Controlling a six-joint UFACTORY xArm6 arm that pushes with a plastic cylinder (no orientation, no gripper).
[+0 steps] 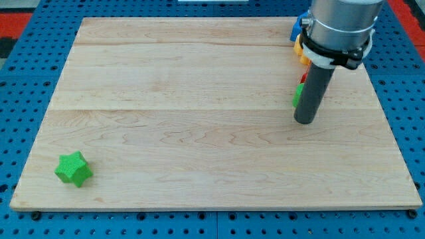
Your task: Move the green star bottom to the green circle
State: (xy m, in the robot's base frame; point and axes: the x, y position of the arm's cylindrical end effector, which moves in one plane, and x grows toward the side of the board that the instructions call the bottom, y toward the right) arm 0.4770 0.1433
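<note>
Green star point(74, 168) sits alone near the board's bottom-left corner, well apart from everything else on the pale wooden board point(199, 133). My tip point(305, 121) stands down on the wood far over at the view's right, so nothing is being pushed at all; the rod has no jaws, and it touches no block that I can make out with certainty. Just beside the rod, on its left edge, a sliver of green block point(298, 94) peeks out. I take that for the green circle, though its shape is mostly hidden behind the rod. Above it a bit of red point(303, 78), a yellow block point(302, 53) and a blue block point(295, 29) show in a cluster at the top right, also partly covered by my arm.

So the job looks to be at its very start: the star is untouched, a whole board-width from its goal. Next, as I judge it, I need to cross to the star, get round to its left side, then drive it rightwards and slightly up, ending just below that green piece without nudging the cluster.
</note>
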